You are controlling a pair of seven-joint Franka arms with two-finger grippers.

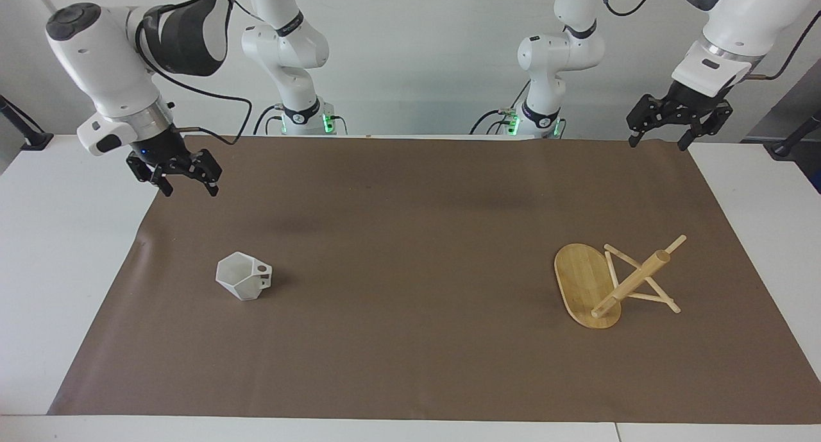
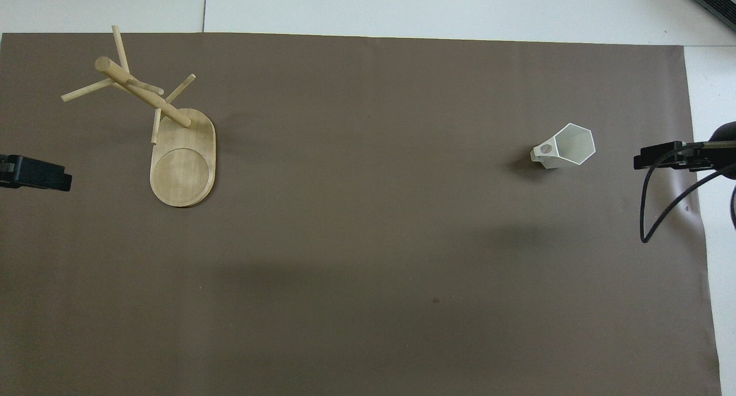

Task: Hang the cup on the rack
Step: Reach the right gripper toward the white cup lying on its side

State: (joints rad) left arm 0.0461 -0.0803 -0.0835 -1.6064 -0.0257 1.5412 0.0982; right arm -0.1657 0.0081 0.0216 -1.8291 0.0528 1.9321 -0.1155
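White cup [image 1: 243, 278] upright; right gripper [image 2: 661, 157], left gripper [image 2: 40, 175] cut off overhead.

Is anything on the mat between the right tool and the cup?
Nothing visible. The right tool, open, hangs over the mat's edge, and only bare mat lies between it and the cup. The rack stands toward the left arm's end.
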